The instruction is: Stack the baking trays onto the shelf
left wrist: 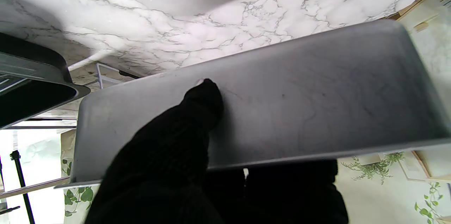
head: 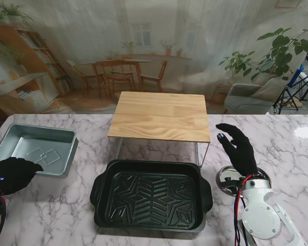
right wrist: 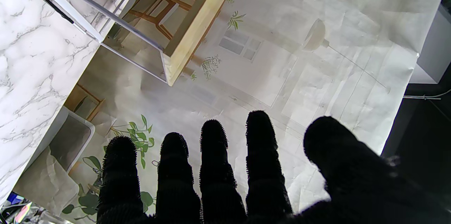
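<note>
A silver baking tray [head: 36, 148] is held up off the marble at the left. My left hand [head: 13, 174] grips its near edge: in the left wrist view the thumb [left wrist: 202, 100] presses on the tray's outer wall [left wrist: 299, 100] and the other fingers are hidden beyond the rim. A black ribbed tray [head: 151, 195] sits in the middle, nearer to me than the wooden shelf [head: 159, 117]. My right hand [head: 238, 148] is raised to the right of the shelf, fingers [right wrist: 218, 146] spread, holding nothing. The shelf's top carries nothing.
The shelf stands on thin metal legs [right wrist: 105, 16] with a gap beneath its board [right wrist: 197, 23]. The black tray's handle [left wrist: 31, 90] is close to the silver tray. A printed backdrop runs along the table's far edge [head: 246, 116].
</note>
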### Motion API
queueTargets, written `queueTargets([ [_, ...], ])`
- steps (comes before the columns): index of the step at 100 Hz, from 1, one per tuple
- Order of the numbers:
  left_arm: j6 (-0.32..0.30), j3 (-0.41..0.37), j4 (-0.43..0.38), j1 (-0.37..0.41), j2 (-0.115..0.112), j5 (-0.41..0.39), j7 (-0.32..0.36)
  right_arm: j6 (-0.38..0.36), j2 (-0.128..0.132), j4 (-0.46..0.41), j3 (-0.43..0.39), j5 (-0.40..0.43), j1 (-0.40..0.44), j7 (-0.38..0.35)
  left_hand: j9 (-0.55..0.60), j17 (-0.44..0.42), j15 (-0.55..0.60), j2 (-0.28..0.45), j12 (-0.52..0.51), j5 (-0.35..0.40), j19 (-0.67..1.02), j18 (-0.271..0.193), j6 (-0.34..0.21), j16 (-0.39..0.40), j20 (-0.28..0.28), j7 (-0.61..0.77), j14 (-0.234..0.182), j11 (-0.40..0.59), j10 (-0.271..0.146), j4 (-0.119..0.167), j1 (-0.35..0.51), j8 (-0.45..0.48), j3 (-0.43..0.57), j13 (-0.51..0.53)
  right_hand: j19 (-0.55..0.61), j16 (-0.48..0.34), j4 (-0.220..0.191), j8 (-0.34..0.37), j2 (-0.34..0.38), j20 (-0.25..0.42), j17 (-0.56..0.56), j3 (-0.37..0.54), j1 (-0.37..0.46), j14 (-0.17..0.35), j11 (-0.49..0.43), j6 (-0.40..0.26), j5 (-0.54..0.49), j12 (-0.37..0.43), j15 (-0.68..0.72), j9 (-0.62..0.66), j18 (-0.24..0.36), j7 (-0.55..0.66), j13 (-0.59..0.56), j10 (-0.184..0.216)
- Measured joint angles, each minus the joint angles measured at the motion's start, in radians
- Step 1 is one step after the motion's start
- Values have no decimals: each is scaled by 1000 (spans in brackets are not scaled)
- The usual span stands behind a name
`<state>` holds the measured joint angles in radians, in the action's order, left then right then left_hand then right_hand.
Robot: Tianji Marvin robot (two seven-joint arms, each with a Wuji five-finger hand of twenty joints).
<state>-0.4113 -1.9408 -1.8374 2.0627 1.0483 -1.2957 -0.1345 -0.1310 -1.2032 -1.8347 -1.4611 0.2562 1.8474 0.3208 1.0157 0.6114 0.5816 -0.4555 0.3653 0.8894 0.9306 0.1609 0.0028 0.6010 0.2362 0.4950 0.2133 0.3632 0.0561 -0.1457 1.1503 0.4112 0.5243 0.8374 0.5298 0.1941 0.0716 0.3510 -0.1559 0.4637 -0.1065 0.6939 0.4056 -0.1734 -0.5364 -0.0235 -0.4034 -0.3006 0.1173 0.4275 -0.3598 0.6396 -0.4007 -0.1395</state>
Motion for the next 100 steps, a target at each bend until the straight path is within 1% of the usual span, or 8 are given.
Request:
queueTargets([
  [25,51,0,-79,79,12,27,14,0,0,-2,-2,1,2,3,0,4,8,-3,0,8,19,10,18,0,0,-4,8,0,22,0,0,5,0,7,0,3,0,0,0,0,0,0,0,0,0,0,0,0,0,0,0,0,0,0],
  [29,57,4,-88,86,14,34,23,0,0,-2,-2,1,2,3,0,5,8,-3,0,8,25,17,24,0,0,-5,16,0,24,0,0,5,0,10,0,4,0,0,0,0,0,0,0,0,0,0,0,0,0,0,0,0,0,0],
  [39,66,19,-109,99,16,57,60,0,-1,-2,-3,2,2,5,0,8,18,-3,0,8,41,22,35,0,0,-7,18,0,27,0,0,10,0,15,0,7,0,0,0,0,0,0,0,0,0,0,0,0,0,0,0,0,0,0],
  [47,77,32,-136,117,17,58,84,0,-1,-2,-4,2,3,5,0,8,18,-11,0,10,41,27,39,0,0,-7,22,-3,36,0,0,14,-1,15,0,7,0,0,0,0,0,0,0,0,0,0,0,0,0,0,0,0,0,0],
  [64,98,42,-197,164,22,57,113,-6,-3,-6,-11,0,9,9,0,8,20,-17,0,20,43,31,45,0,0,-9,25,-14,38,0,0,15,-1,15,1,7,0,0,0,0,0,0,0,0,0,0,0,0,0,0,0,0,0,0],
  [71,102,49,-206,173,23,63,119,-10,-3,-8,-14,-1,12,13,0,8,21,-20,0,21,49,37,50,0,0,-10,31,-14,49,0,0,15,1,15,1,7,0,0,0,0,0,0,0,0,0,0,0,0,0,0,0,0,0,0],
  [84,109,78,-219,179,23,76,144,-12,-4,-9,-15,-1,14,16,0,9,29,-21,0,21,65,48,61,0,9,-14,42,-14,50,0,0,15,9,16,1,7,0,0,0,0,0,0,0,0,0,0,0,0,0,0,0,0,0,0],
  [100,123,141,-225,172,20,85,158,-12,-4,-10,-16,-1,15,16,0,9,30,-21,0,21,65,48,65,0,10,-14,43,-14,53,0,0,16,9,16,1,7,0,0,0,0,0,0,0,0,0,0,0,0,0,0,0,0,0,0],
])
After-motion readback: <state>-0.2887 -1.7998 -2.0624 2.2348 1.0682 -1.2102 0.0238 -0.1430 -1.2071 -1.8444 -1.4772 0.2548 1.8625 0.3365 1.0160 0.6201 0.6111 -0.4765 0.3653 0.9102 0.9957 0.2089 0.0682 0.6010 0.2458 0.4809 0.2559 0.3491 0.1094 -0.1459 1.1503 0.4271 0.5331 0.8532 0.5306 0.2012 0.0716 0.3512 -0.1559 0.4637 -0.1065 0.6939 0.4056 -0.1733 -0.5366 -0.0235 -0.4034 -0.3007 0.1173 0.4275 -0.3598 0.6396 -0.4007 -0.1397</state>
